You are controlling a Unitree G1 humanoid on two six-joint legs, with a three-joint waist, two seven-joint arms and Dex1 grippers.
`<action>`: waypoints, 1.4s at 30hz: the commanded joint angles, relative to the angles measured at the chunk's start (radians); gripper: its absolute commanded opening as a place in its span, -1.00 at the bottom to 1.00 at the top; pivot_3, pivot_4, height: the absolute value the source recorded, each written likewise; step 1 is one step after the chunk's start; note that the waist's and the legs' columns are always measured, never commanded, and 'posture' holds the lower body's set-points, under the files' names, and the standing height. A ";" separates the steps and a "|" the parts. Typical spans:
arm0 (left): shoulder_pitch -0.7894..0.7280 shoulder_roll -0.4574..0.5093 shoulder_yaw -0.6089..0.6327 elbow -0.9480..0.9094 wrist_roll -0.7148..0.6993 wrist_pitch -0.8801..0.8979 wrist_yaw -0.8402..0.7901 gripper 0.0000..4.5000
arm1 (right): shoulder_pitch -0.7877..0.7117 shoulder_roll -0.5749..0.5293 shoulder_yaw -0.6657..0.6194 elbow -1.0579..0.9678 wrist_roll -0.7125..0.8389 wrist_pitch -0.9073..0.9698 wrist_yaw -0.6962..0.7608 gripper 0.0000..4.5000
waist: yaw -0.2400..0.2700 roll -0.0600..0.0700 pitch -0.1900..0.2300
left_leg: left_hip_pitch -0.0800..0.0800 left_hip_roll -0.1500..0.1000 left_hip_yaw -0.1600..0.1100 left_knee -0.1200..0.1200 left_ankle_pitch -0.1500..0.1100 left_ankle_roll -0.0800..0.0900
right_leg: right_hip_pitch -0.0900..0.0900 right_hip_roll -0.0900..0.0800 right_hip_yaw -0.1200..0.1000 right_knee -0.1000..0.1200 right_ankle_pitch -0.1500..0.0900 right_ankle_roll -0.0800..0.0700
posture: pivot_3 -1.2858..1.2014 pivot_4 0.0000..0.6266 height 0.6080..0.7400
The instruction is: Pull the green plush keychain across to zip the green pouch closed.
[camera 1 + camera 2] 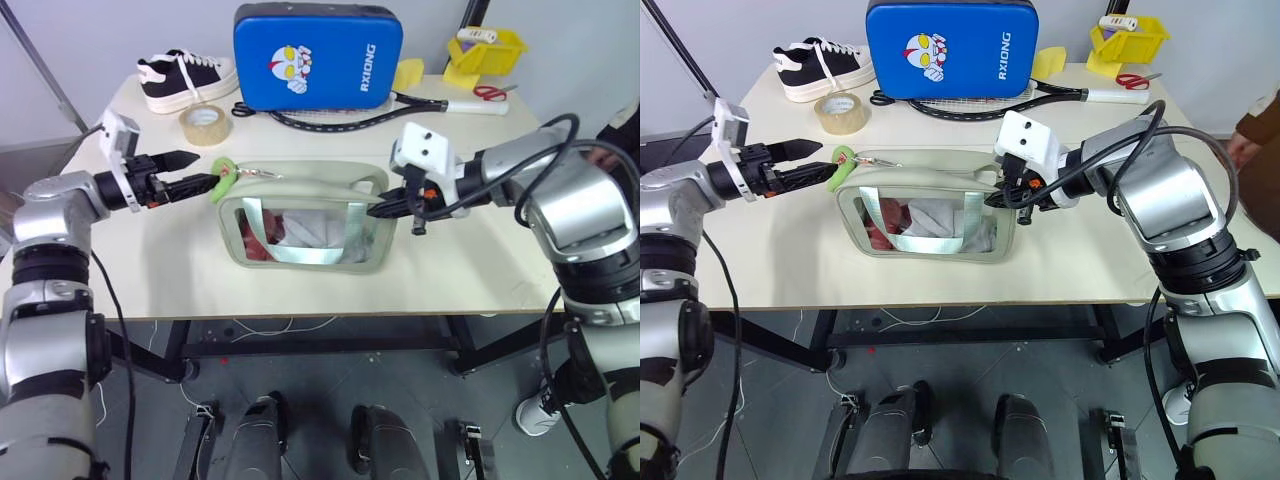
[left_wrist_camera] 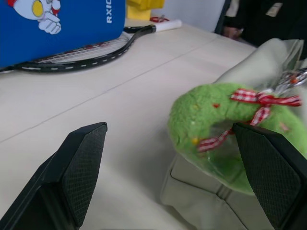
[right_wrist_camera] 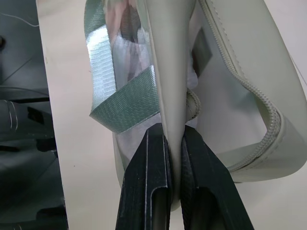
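Note:
The green pouch (image 1: 300, 235) lies at the table's middle, with clear panels showing white and red contents and its top zipper open. The green plush keychain (image 1: 225, 172), a fuzzy ring with a red-checked ribbon, rests at the pouch's left end, clipped to the zipper pull. My left gripper (image 1: 198, 171) is open and level. Its fingers (image 2: 81, 163) straddle the left part of the keychain (image 2: 216, 120), one fingertip at the plush. My right gripper (image 1: 385, 207) is shut on the pouch's right-end edge (image 3: 165, 72), pinching the fabric between both fingers.
Behind the pouch lie a tan tape roll (image 1: 205, 123), a black-and-white shoe (image 1: 185, 78), a big blue cartoon case (image 1: 318, 55) and a racket (image 1: 350, 118). A yellow bin (image 1: 485, 50) and scissors (image 1: 490, 92) sit at the back right. A person (image 1: 620, 130) stands at the right edge.

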 commanded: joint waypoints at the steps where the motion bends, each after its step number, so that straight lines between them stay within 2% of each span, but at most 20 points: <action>1: -0.028 -0.005 -0.011 -0.014 0.010 -0.003 -0.043 0.60 | -0.016 -0.008 -0.030 -0.035 0.020 -0.002 -0.011 -1.00 | 0.000 0.000 0.000 | 0.000 0.000 0.000 0.000 0.000 0.000 | 0.000 0.000 0.000 0.000 0.000 0.000 | 0.03 -0.52 0.74; 8: -0.043 0.009 0.005 -0.019 0.012 0.000 -0.059 -0.97 | -0.015 -0.008 -0.031 -0.032 0.028 0.013 -0.031 -1.00 | 0.000 0.000 0.000 | 0.000 0.000 0.000 0.000 0.000 0.000 | 0.000 0.000 0.000 0.000 0.000 0.001 | 0.03 -0.52 0.74; 11: -0.080 0.020 0.035 -0.110 -0.033 0.032 -0.072 -0.97 | -0.012 -0.002 -0.034 -0.033 0.034 0.026 -0.044 -1.00 | 0.002 0.000 0.000 | 0.000 0.000 0.000 0.000 0.000 0.000 | 0.000 0.000 0.000 0.000 0.000 0.000 | 0.03 -0.52 0.74; 14: -0.108 -0.012 0.049 -0.219 -0.089 0.111 -0.058 -0.97 | -0.012 0.006 -0.032 -0.033 0.040 0.034 -0.055 -1.00 | 0.006 -0.001 0.000 | -0.001 0.000 0.000 0.001 0.000 0.000 | 0.000 0.000 0.000 0.000 0.000 0.000 | 0.03 -0.52 0.74; 19: -0.111 -0.071 -0.007 -0.331 -0.097 0.195 -0.044 -0.97 | -0.018 0.014 -0.026 -0.029 0.043 0.033 -0.064 -1.00 | 0.004 0.000 0.000 | 0.001 0.000 0.000 0.001 0.000 0.000 | 0.002 0.000 0.000 0.000 0.000 0.001 | 0.03 -0.52 0.74; 22: -0.114 -0.108 -0.088 -0.333 -0.038 0.236 -0.013 -0.53 | -0.024 0.016 -0.024 -0.024 0.044 0.036 -0.074 -1.00 | 0.004 0.000 0.000 | 0.001 0.000 0.000 0.001 0.002 0.003 | 0.002 0.000 0.000 0.001 0.001 0.003 | 0.03 -0.52 0.74; 24: -0.114 -0.116 -0.107 -0.319 -0.004 0.211 0.025 -0.14 | -0.030 0.019 -0.026 -0.018 0.045 0.041 -0.084 -1.00 | 0.004 0.000 0.000 | 0.001 0.000 0.000 0.001 0.002 0.003 | 0.002 0.000 0.000 0.001 0.002 0.003 | 0.03 -0.52 0.74; 25: -0.117 -0.113 -0.104 -0.313 0.004 0.204 0.043 0.13 | -0.031 0.018 -0.027 -0.019 0.045 0.043 -0.086 -1.00 | 0.004 0.000 0.000 | 0.001 0.000 0.000 0.001 0.002 0.003 | 0.002 0.000 0.000 0.001 0.002 0.003 | 0.03 -0.52 0.74; 28: -0.123 -0.072 -0.076 -0.296 0.009 0.190 0.056 0.79 | -0.029 0.017 -0.030 -0.021 0.049 0.052 -0.095 -1.00 | -0.001 0.000 0.000 | 0.001 0.000 0.000 0.001 0.002 0.003 | 0.001 0.000 0.000 0.001 0.002 0.003 | 0.03 -0.52 0.74; 34: -0.069 0.051 -0.044 -0.299 0.002 0.182 -0.003 0.79 | -0.019 0.016 -0.030 -0.023 0.053 0.056 -0.106 -1.00 | -0.003 0.000 0.000 | 0.001 0.000 0.000 0.001 0.000 0.001 | 0.001 0.000 0.000 0.001 0.001 0.003 | 0.03 -0.52 0.74; 37: 0.027 0.098 -0.034 -0.392 -0.049 0.211 -0.089 0.79 | -0.019 0.017 -0.028 -0.019 0.054 0.056 -0.111 -1.00 | -0.004 0.000 0.000 | 0.001 0.000 0.000 0.000 0.000 0.000 | 0.000 0.000 0.000 0.001 0.001 0.002 | 0.03 -0.52 0.74; 40: 0.121 0.094 -0.040 -0.505 -0.094 0.235 -0.130 0.79 | -0.024 0.016 -0.028 -0.013 0.056 0.056 -0.113 -1.00 | 0.006 0.000 0.000 | 0.001 0.000 -0.001 0.001 0.000 0.000 | 0.001 0.000 0.000 0.001 0.000 0.000 | 0.03 -0.52 0.74; 42: 0.161 0.075 -0.056 -0.533 -0.082 0.213 -0.114 0.57 | -0.026 0.016 -0.027 -0.012 0.057 0.054 -0.113 -1.00 | 0.009 -0.001 0.000 | 0.000 0.000 -0.001 0.002 0.000 0.000 | 0.001 0.000 -0.001 0.000 0.000 -0.001 | 0.03 -0.52 0.74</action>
